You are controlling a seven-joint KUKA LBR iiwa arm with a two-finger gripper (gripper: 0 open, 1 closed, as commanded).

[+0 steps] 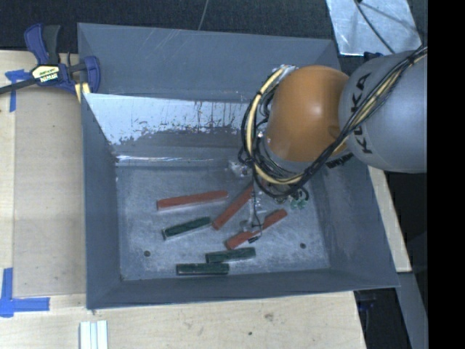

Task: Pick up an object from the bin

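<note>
Where the gripper (254, 220) hangs: low over the right-hand middle of the grey metal bin (102, 217), under the arm's orange domed cover (305, 122) and its loop of black and yellow cables (254, 133).
Gripper state: cannot be told; the view does not show whether it is spread or pressed together.
Nearest thing: a flat red-brown stick (240, 239) lies slantwise on the bin floor with its middle right at the gripper's tip; whether the two touch cannot be told.
Just beside: a second red-brown stick (231, 212), also slanted, towards the left of the gripper, its upper end near the wrist.
Further left: a long red-brown stick (192, 200), nearly level, towards the floor's left side.
Below it: a dark green stick (187, 227), a little tilted.
Near the front wall: two more dark green sticks, a short one (230, 255) and a longer one (202, 269), close together and the upper one's right end just below the gripper's tip.
Arm: grey body (392, 115) over the bin's right rim.
</note>
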